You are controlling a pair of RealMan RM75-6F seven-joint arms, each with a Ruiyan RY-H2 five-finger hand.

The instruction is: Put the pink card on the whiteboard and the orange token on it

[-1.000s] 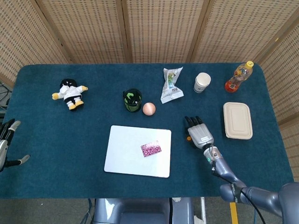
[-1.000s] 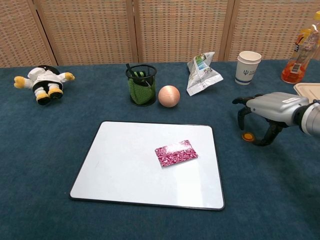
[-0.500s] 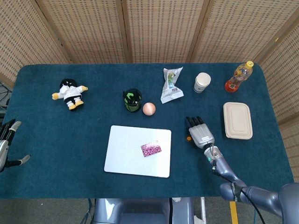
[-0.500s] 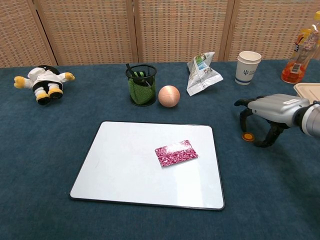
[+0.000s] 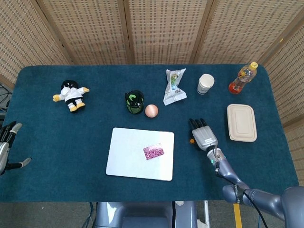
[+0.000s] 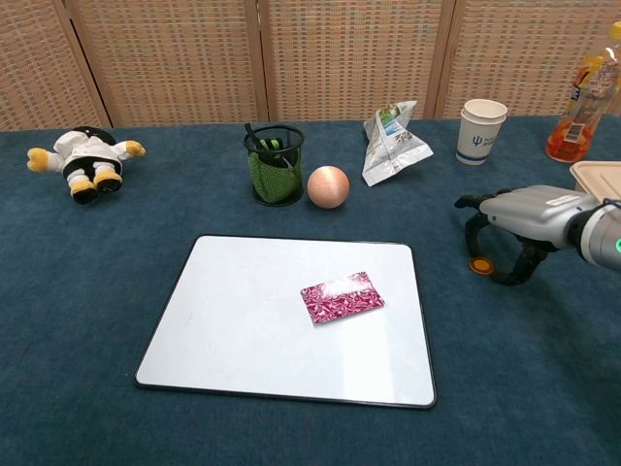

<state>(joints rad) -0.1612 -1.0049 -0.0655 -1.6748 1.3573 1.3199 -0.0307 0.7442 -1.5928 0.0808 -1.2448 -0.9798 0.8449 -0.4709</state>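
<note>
The pink card [image 6: 342,296] is seen lying flat on the whiteboard [image 6: 243,330], in its right half, at a slight tilt. The whiteboard is set on the blue counter [image 6: 87,282] at lower centre of the chest view. The orange token [image 6: 480,264] is found on the counter well right of the whiteboard, at mid-right of the frame. The right robot hand [image 6: 514,228] is arched over the token with fingers curled downward and fingertips [image 6: 472,236] close around it; whether the token is actually gripped or only touched cannot be told, as it appears to sit on the cloth. In the head view the same token [image 5: 192,140] is glimpsed at the left edge of the right robot hand [image 5: 203,135]. The left robot hand [image 5: 6,145] is caught at the far left edge of the head view, off the counter, holding nothing, fingers spread. Along the upper part of the chest view are noted a plush toy [image 6: 85,158], a mesh pen cup [image 6: 273,165], a copper ball [image 6: 328,186], a snack bag [image 6: 393,131], a paper cup [image 6: 482,130], a drink bottle [image 6: 584,102] and a lidded box [image 6: 600,173].
</note>
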